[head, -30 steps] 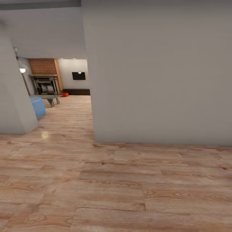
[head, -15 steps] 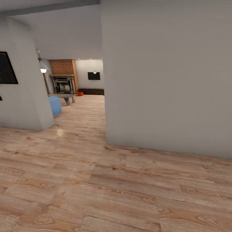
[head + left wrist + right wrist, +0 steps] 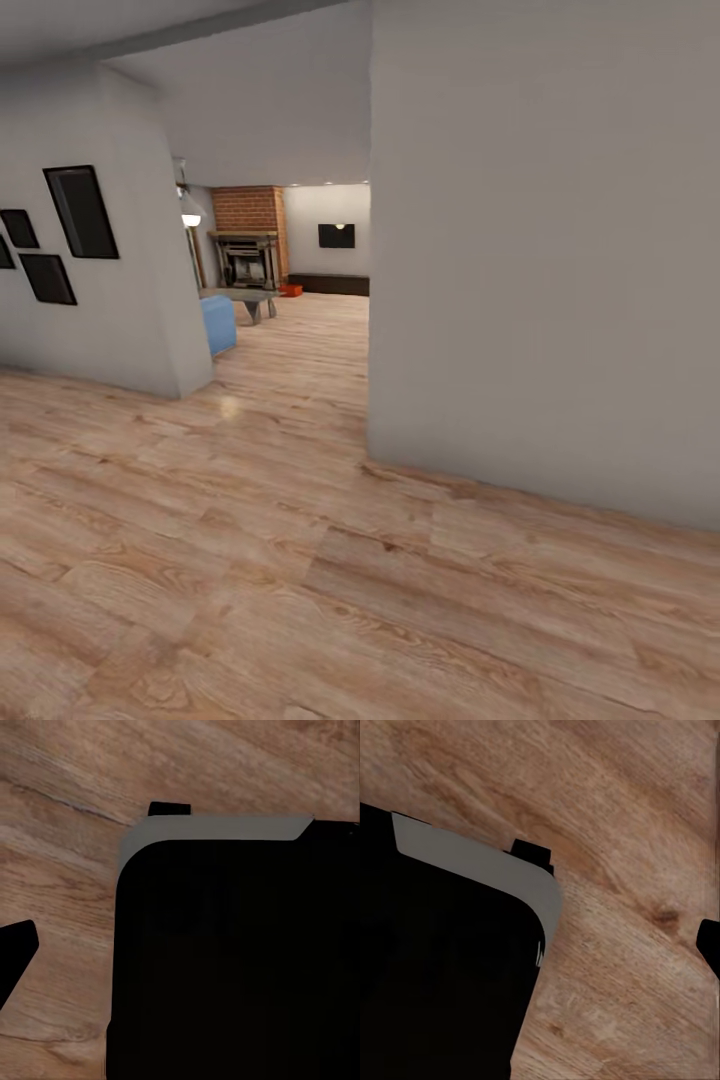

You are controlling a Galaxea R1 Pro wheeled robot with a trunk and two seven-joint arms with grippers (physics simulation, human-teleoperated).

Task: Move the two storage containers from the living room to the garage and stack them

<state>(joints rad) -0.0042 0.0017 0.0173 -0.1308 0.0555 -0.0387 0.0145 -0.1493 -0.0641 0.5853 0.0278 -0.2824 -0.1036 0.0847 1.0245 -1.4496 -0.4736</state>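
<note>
Far down the passage, in the living room, a small orange-red storage container (image 3: 291, 290) sits on the wood floor beside the brick fireplace (image 3: 247, 262). It is too small to make out more than its colour. The left wrist view looks down on wood planks, the robot's black body (image 3: 232, 960) and one dark fingertip (image 3: 15, 952) at the picture's edge. In the right wrist view there are the same planks, the black body (image 3: 442, 960) and a dark fingertip (image 3: 710, 945). Neither view shows how the jaws stand. The garage is out of view.
A broad pale grey wall (image 3: 540, 260) stands close on the right, its corner edging the passage. On the left, another wall corner (image 3: 150, 250) carries black picture frames (image 3: 80, 212). Beyond are a blue sofa end (image 3: 218, 322), a low table (image 3: 250, 297) and a lamp (image 3: 190, 218).
The whole head view has shifted: the passage and the wall corner now sit further right, and the picture frames on the left wall have come into view. Nothing in the rooms has moved.
</note>
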